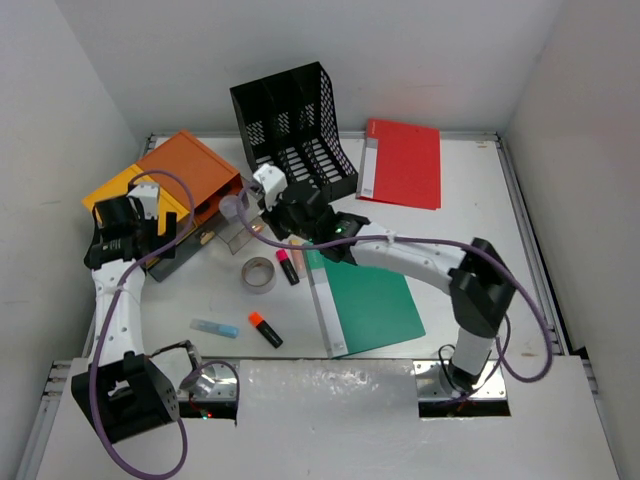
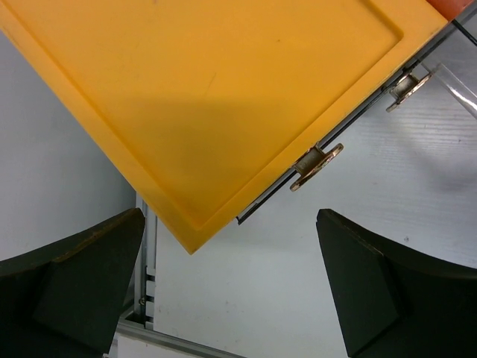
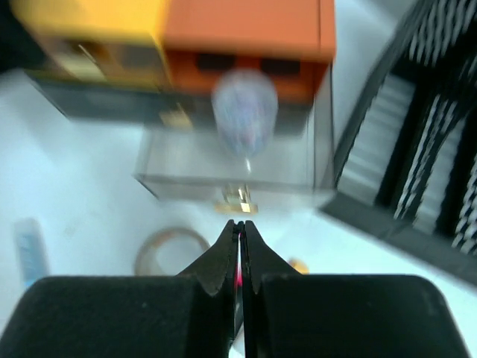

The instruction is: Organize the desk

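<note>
Two tools show in my feeds. The left tool (image 2: 229, 246) hangs wide open over the yellow corner of the drawer box (image 2: 223, 97), gripping nothing. The right tool (image 3: 240, 246) is closed, tips pressed together and empty, facing the box's pulled-out clear drawer (image 3: 231, 160). The white counter (image 1: 470, 200) lies under the box and spreads out to its right and front. A black file rack (image 1: 295, 125) stands right of the box; a tape roll (image 1: 259, 274) lies just in front of it.

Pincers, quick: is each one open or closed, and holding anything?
Left pincer: open, holding nothing.
Right pincer: closed, fingertips together, nothing held.
</note>
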{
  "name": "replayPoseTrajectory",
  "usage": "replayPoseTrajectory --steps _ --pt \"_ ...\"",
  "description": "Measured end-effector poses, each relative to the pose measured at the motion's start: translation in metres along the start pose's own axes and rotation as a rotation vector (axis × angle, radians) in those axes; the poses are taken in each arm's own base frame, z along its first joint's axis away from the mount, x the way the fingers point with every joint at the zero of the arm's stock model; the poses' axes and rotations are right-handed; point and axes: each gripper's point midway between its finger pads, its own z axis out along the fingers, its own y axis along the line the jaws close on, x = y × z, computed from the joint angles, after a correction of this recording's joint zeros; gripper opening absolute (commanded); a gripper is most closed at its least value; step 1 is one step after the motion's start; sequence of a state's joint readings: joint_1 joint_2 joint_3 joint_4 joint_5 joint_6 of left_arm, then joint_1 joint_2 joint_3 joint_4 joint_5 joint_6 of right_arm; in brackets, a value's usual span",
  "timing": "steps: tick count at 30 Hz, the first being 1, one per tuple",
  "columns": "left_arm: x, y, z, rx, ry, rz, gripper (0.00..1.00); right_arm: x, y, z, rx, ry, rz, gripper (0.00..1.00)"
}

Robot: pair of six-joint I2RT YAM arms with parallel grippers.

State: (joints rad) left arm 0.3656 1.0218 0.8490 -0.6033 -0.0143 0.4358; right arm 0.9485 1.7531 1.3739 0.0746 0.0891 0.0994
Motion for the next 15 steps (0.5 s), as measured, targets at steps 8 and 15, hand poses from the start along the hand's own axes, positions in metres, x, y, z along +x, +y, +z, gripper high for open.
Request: replayPoseTrajectory --steps 8,15 --pt "-0.001 0.003 -0.001 -0.012 -0.001 0.0 1.0 0.102 -0.006 0.043 0.07 0.202 0.078 0.0" --pt "0.001 0.006 0.001 -0.03 0.014 0.0 1.0 0.087 0.005 0.089 0.014 0.143 0.111 0.0"
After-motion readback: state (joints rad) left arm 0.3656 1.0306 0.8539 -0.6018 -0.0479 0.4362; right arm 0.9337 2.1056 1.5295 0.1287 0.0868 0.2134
